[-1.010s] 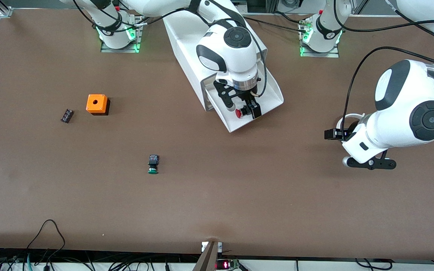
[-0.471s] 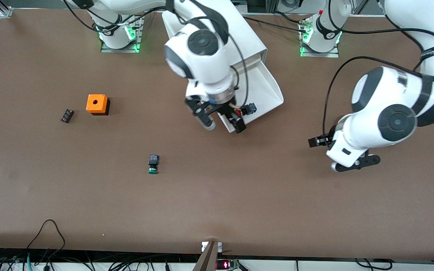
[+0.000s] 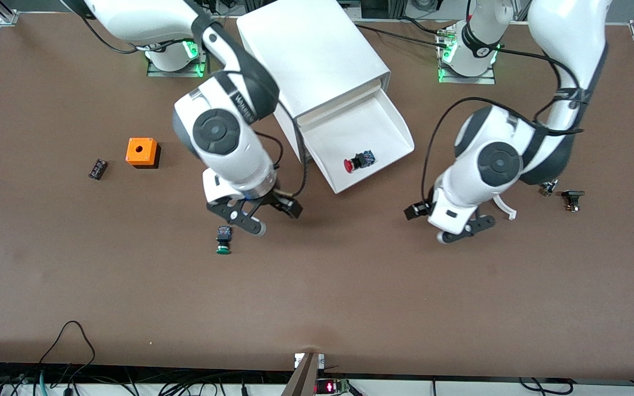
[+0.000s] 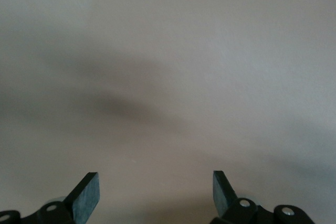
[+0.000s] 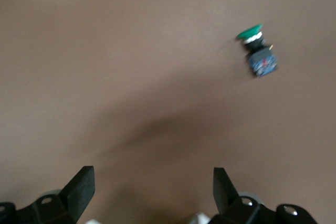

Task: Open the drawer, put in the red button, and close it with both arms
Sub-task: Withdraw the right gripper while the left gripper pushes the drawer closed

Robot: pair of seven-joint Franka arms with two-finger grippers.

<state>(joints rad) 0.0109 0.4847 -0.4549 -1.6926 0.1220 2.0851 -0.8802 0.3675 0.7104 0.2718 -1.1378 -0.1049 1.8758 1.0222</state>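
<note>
The drawer (image 3: 362, 125) stands pulled out of the white cabinet (image 3: 311, 49). The red button (image 3: 351, 164) lies on its side in the drawer, close to the drawer's front wall, with nothing touching it. My right gripper (image 3: 274, 219) hangs open and empty over the table next to a green-capped button (image 3: 223, 241), outside the drawer. In the right wrist view the open gripper (image 5: 152, 187) has only bare table between its fingers, and the green button (image 5: 257, 51) lies ahead of it. My left gripper (image 3: 428, 224) is open and empty over the table, off the drawer's corner toward the left arm's end. The left wrist view shows its fingertips (image 4: 156, 190) apart over bare table.
An orange box with a hole (image 3: 142, 152) and a small black part (image 3: 97, 169) lie toward the right arm's end. Two small dark parts (image 3: 572, 198) lie toward the left arm's end, beside the left arm.
The right gripper swung out over the table toward the green button. The left arm moved in closer to the drawer.
</note>
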